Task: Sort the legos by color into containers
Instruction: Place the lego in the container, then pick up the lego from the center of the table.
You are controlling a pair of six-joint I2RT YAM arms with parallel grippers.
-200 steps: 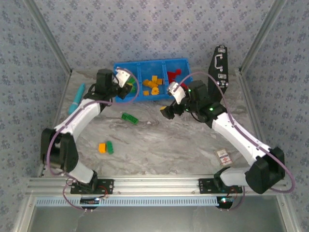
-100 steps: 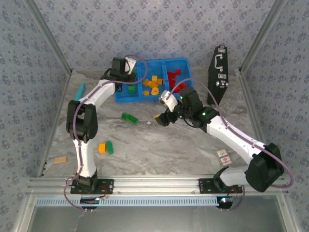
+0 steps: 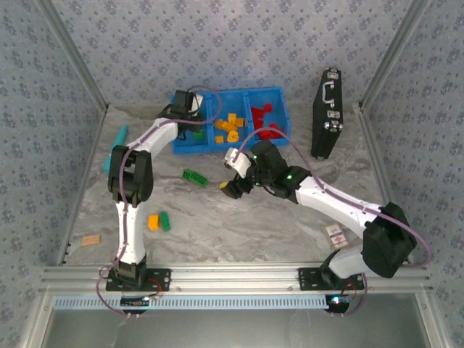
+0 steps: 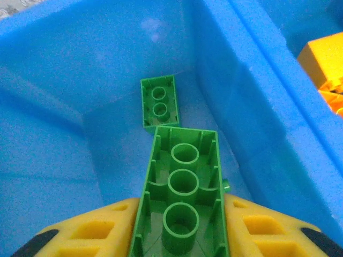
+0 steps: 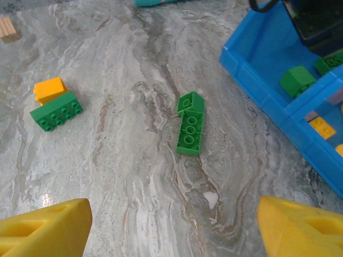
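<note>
My left gripper hangs over the left compartment of the blue tray. In the left wrist view it is shut on a long green brick, underside up, above a small green brick on the compartment floor. My right gripper stands open over the table, nothing between its yellow fingers. A long green brick lies ahead of it on the marble. An orange brick and a green brick lie together further left. Orange bricks and red bricks fill the other compartments.
A black case with latches stands upright at the right of the tray. A teal cylinder lies at the left wall. A small wooden block and a small card sit near the front corners.
My right gripper has slid left, closer to the long green brick on the table. My left gripper came down over the tray's left compartment with its brick.
</note>
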